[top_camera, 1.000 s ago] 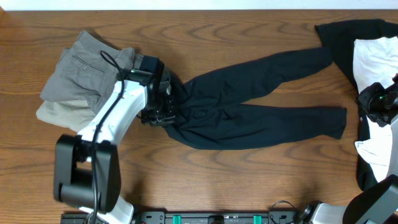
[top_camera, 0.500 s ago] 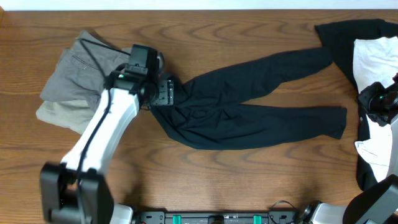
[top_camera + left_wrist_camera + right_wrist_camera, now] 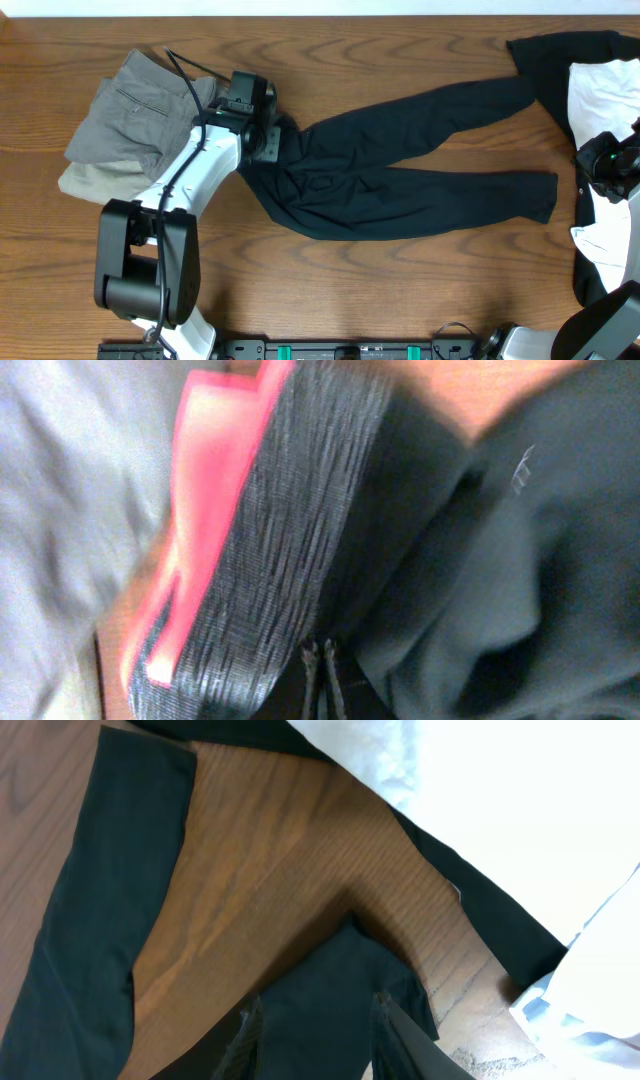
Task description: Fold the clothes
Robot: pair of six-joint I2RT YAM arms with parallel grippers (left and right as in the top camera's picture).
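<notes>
bare table (image 3: 400, 300) along near edge, black trousers (image 3: 420, 190) spread across the middle, grey folded garment (image 3: 135, 115) blocking left

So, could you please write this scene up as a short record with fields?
surface: brown wooden table
main item: long black trousers, spread out mid-table, legs pointing right, not yet folded
waistband: red-lined with a grey band, at the trousers' left end
left gripper: shut, at the waistband
left stack: grey garment lying on a beige garment
right pile: black garment with a white garment on it
right gripper: over the right pile, fingers apart, nothing between them
</notes>
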